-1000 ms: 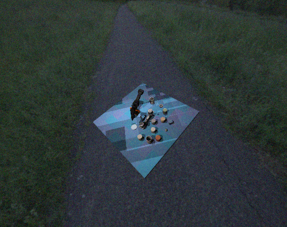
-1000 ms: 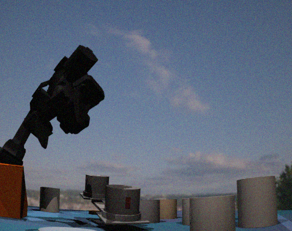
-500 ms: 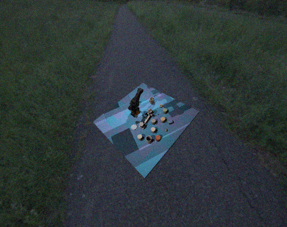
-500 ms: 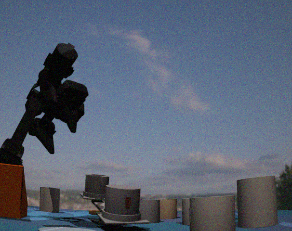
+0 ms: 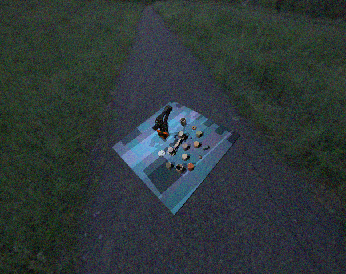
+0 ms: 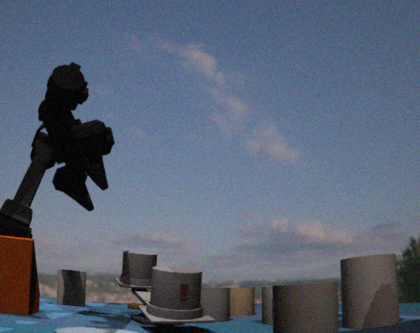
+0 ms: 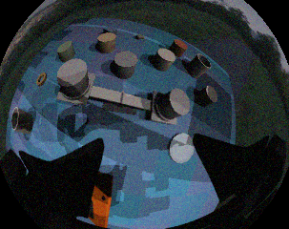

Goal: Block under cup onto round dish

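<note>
The balance (image 7: 120, 98) (image 5: 177, 143) tilts: its end by the dish is low, its far end raised. A grey cup (image 5: 171, 149) (image 6: 176, 290) (image 7: 176, 103) stands upside down on the low end; a small red mark shows on its side in the exterior view. The matching cup (image 5: 181, 134) (image 6: 139, 266) (image 7: 73, 78) stands on the raised end. No block is visible. The white round dish (image 5: 161, 153) (image 6: 88, 329) (image 7: 182, 149) lies beside the low end, with nothing on it. My gripper (image 6: 99, 198) (image 7: 150, 141) is open and empty, pointing down, high above the table and short of the balance.
Beyond the balance stand a green cylinder (image 5: 198, 134) (image 7: 66, 52), a red one (image 5: 190, 166) (image 7: 178, 48), several tan or grey ones and an open-topped cup (image 5: 179, 168) (image 7: 199, 66). Another open-topped cup (image 5: 182, 121) (image 7: 22, 119) and an orange ring (image 5: 194, 127) (image 7: 41, 79) are near the raised end.
</note>
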